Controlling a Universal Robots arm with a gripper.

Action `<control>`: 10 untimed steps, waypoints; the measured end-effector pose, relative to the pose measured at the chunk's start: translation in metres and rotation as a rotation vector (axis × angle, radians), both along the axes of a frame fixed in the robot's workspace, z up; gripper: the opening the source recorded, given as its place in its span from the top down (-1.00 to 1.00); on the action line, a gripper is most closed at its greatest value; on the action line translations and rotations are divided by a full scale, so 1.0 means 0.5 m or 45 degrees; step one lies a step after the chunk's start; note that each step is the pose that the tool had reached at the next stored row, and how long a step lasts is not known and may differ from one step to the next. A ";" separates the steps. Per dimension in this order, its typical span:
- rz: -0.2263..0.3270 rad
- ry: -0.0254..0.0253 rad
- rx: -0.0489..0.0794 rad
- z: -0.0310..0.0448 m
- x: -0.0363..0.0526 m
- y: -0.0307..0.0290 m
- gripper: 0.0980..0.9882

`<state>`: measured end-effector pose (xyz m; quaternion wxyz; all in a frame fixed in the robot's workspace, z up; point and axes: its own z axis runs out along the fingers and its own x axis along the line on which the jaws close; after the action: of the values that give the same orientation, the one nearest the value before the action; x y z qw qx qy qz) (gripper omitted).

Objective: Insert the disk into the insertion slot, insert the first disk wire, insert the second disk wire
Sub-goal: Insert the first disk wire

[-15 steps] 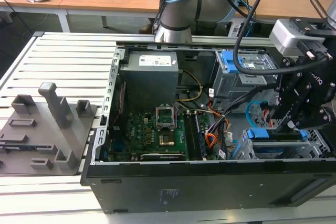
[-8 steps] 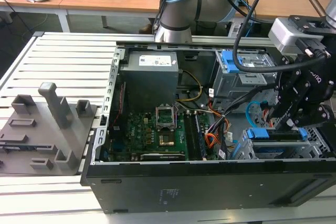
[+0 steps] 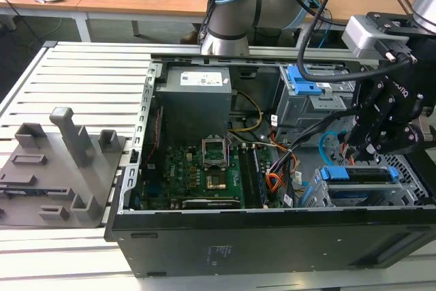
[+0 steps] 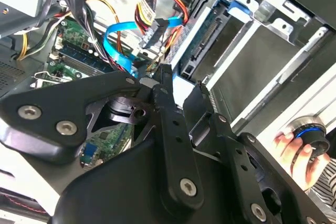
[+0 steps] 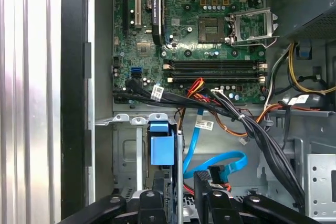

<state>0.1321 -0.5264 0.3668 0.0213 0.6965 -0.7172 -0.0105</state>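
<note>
Hand (image 3: 364,149) pointing down onto disk (image 3: 357,173) in insertion slot (image 3: 411,180); grip: cannot tell.

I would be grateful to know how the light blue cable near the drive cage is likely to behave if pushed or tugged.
Probably floppy: the light blue cable lies in a loose loop in the first wrist view. It looks thin and flat, so likely light and springy. It passes the black wire bundle, where a tug might snag.
</note>
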 end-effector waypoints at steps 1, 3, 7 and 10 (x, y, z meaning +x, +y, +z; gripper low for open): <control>0.000 0.0000 0.000 0.000 0.000 0.003 0.41; 0.000 0.0001 0.000 0.000 0.001 0.015 0.41; 0.000 0.0000 -0.001 0.000 0.011 0.023 0.41; 0.000 0.0000 -0.002 0.000 0.022 0.035 0.41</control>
<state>0.1434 -0.5090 0.3666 0.0218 0.6965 -0.7172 -0.0101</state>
